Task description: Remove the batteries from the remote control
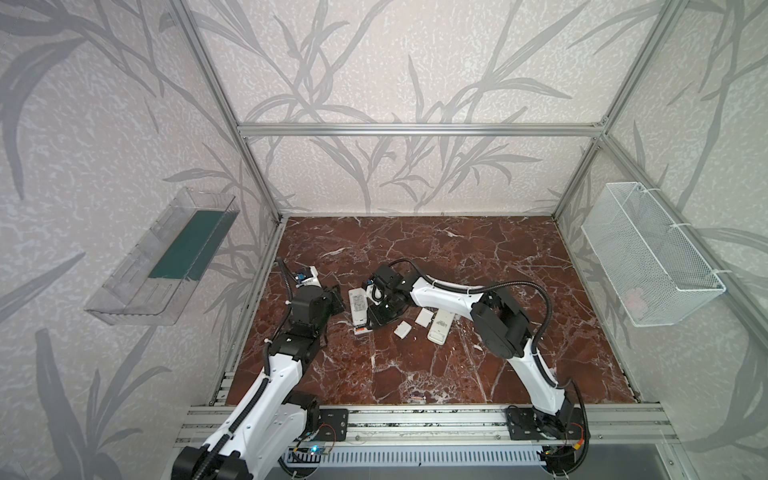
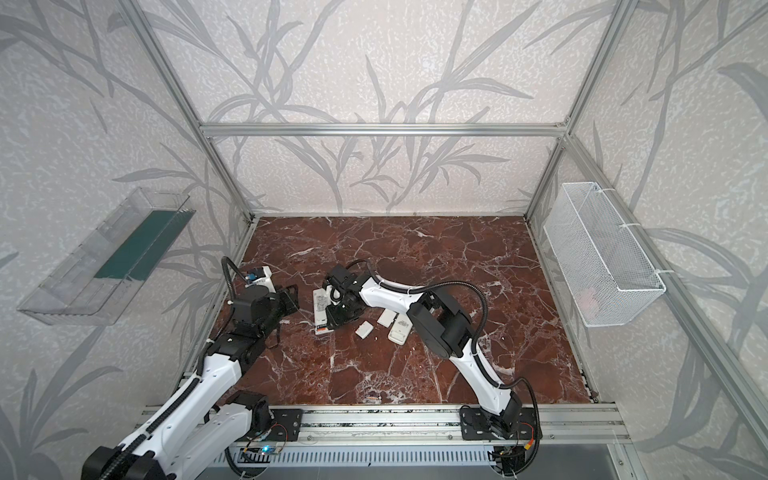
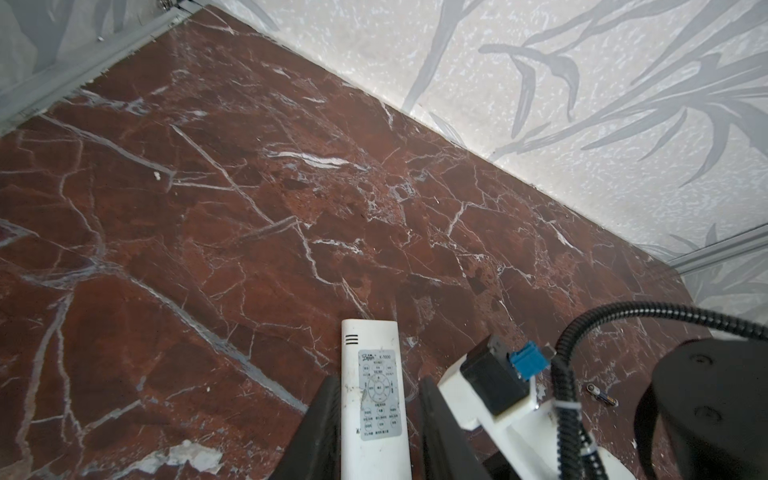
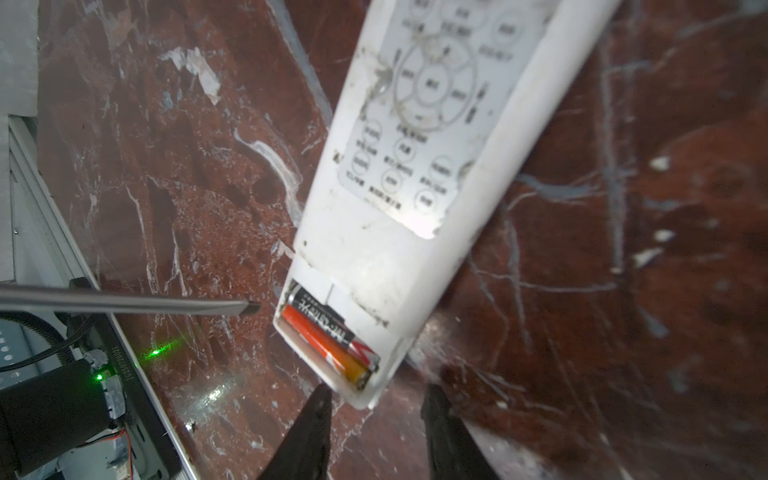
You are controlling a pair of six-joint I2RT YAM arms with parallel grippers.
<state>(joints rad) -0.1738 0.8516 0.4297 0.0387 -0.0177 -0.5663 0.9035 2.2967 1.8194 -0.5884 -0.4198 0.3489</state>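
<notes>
The remote lies label side up on the marble table with its end bay uncovered. Two batteries sit crosswise in that bay, a black battery on the inner side and an orange battery nearest the remote's end. The step in hand looks like the pull itself: the cover is off and neither battery is lifted yet. The right gripper hangs just off the bay end of the remote, its jaws moderately apart and empty, aimed roughly at the orange battery. The left gripper hangs in the air to the left of the remote, its narrow jaws not around it. Neither finger touches the remote, so it is not clamped. A thin dark rod reaches in with its tip just beside the bay. A loose battery lies on the table near the remote. Two white covers and a second remote lie further off on the right arm's side. The next move likely calls for working a fingertip under the orange battery's end, tipping it up and then pinching it, while the remote is kept from sliding.
</notes>
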